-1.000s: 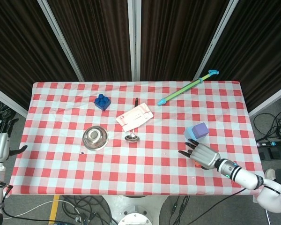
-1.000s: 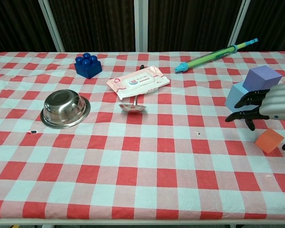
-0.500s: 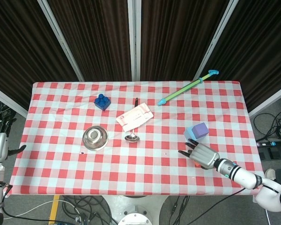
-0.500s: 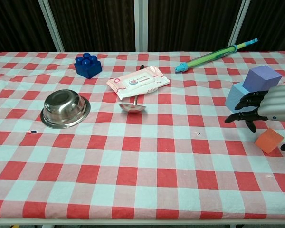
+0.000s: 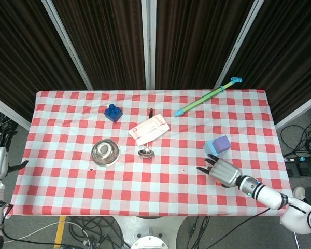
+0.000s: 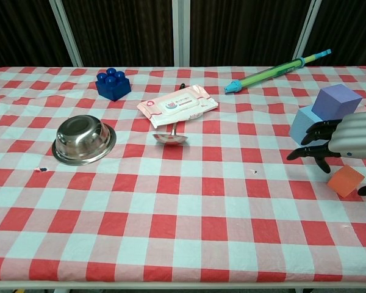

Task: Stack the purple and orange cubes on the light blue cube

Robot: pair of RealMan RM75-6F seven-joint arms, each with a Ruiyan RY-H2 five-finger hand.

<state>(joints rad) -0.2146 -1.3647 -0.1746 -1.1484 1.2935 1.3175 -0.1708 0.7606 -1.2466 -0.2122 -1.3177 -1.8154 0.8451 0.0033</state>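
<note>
Purple cube (image 6: 336, 101) sat atop light blue cube (image 6: 304, 123); right hand (image 6: 344, 141), fingers apart, empty, had barely shifted beside orange cube (image 6: 346, 180).

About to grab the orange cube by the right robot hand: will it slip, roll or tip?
The orange cube has flat faces and lies on the tablecloth, so it probably won't roll. It looks small and matte, likely light and easy to pinch, though a push may slide it. The right robot hand is down beside it.
</note>
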